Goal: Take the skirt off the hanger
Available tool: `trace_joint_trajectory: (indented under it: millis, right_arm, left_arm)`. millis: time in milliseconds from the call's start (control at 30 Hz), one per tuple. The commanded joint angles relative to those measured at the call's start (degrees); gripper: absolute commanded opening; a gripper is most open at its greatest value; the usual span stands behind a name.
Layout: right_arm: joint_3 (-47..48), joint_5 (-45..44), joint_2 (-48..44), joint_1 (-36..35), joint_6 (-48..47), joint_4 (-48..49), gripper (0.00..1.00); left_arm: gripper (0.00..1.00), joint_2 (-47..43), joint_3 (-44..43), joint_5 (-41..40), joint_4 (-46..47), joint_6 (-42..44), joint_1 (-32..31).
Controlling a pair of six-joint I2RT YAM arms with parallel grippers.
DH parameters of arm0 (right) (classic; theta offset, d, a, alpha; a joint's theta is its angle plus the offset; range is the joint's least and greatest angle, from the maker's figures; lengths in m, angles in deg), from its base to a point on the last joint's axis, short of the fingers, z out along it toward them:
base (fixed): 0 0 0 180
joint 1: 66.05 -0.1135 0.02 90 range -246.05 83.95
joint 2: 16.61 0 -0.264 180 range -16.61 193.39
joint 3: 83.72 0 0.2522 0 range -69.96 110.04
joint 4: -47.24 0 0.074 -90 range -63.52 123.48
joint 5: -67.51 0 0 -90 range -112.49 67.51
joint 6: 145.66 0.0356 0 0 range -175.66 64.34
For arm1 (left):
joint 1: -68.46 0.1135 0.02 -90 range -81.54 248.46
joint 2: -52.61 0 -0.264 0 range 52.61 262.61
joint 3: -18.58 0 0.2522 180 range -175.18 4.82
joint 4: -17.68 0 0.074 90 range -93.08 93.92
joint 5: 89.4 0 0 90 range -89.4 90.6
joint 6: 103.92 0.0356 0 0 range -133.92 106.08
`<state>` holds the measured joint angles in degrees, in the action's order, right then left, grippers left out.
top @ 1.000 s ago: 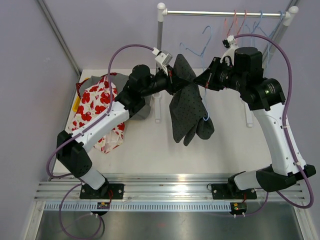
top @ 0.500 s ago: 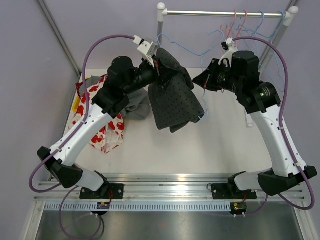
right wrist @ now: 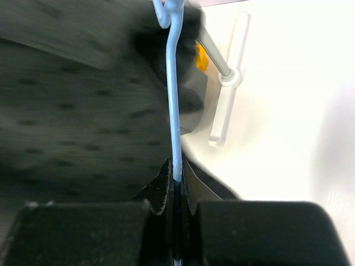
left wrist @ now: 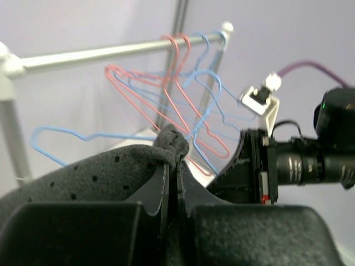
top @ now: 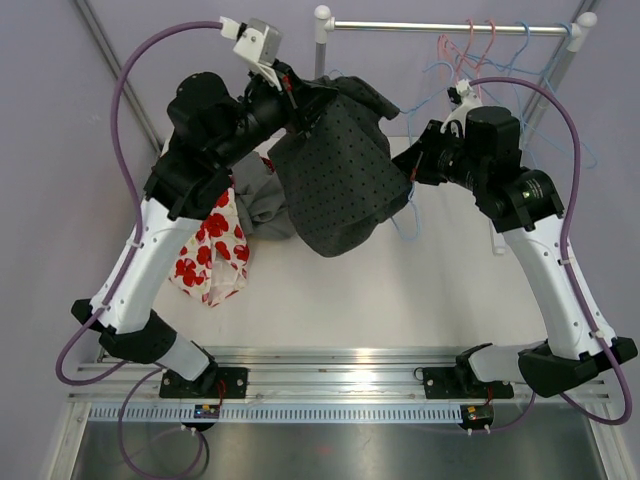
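The dark grey dotted skirt [top: 340,180] hangs spread out above the table's back middle. My left gripper [top: 300,102] is shut on its top edge and holds it high; in the left wrist view the jaws [left wrist: 173,169] pinch a fold of the skirt [left wrist: 111,169]. My right gripper [top: 412,172] is shut on the light blue wire hanger [top: 404,218], just right of the skirt. In the right wrist view the hanger wire [right wrist: 173,100] runs up from between the closed gripper [right wrist: 176,173], with the skirt [right wrist: 72,111] to its left. Whether the hanger is still inside the skirt is hidden.
A clothes rail [top: 440,27] at the back carries several red and blue hangers [top: 490,50]. A red floral garment [top: 210,250] and a grey garment [top: 262,205] lie on the table's left. The rack's white foot [top: 497,235] stands on the right.
My left arm has risen and swung left and back, lifting the skirt, which now hangs wider. My right gripper has stayed about in place with the hanger.
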<state>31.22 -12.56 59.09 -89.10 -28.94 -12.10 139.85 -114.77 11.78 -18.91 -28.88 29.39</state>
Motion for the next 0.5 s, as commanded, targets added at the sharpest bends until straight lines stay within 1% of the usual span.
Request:
trace_joint_trajectory:
  millis: [0, 67, 100, 133, 167, 200, 233, 300, 333, 400, 433, 467]
  right_arm:
    - [-0.6, -3.0, -1.0, -0.1, -1.9, 1.9, 0.0]
    - [-0.2, -3.6, -0.7, -0.1, -2.7, 1.4, 0.0]
    - [0.5, -4.3, -0.6, -0.1, -3.1, 1.2, 0.0]
    - [0.9, -4.7, -0.3, -0.1, -3.5, 1.0, 0.0]
    - [1.7, -5.2, 0.1, -0.2, -4.4, 0.2, 0.0]
    - [3.4, -5.9, 0.8, -0.1, -4.8, 0.0, 0.0]
    - [4.4, -6.2, 1.2, -0.1, -5.7, -0.8, 0.0]
    - [8.0, -7.0, 2.8, -0.1, -6.7, -1.6, 0.0]
    - [9.5, -7.4, 3.5, -0.2, -7.6, -2.3, 0.0]
    - [14.4, -8.7, 5.8, -0.1, -8.6, -3.2, 0.0]
    - [16.2, -9.2, 6.6, -0.1, -9.4, -4.1, 0.0]
    - [19.8, -9.7, 8.4, -0.1, -9.9, -4.3, 0.0]
  left_arm:
    - [0.0, -2.2, -8.0, -6.3, -1.1, 4.5, 0.2]
    - [0.0, -4.4, -6.2, -10.2, -2.1, 6.9, 0.2]
    - [0.0, -7.1, -4.8, -13.9, -2.1, 7.9, 0.2]
    - [0.0, -8.6, -3.5, -15.6, -2.5, 9.2, 0.2]
    - [0.0, -9.7, -0.5, -17.3, -2.9, 11.5, 0.2]
    - [0.0, -12.1, 1.3, -22.0, -3.4, 12.9, 0.2]
    - [0.0, -12.9, 5.5, -24.4, -3.4, 14.6, 0.3]
    - [0.0, -14.5, 9.0, -29.5, -3.7, 17.5, 1.1]
    - [0.0, -14.6, 10.2, -29.9, -4.1, 17.7, 2.0]
    - [0.0, -14.5, 13.7, -28.9, -4.0, 16.9, 6.8]
    - [0.0, -14.1, 14.4, -27.5, -3.9, 15.2, 11.4]
    - [0.0, -13.5, 14.6, -25.4, -3.9, 14.7, 13.9]
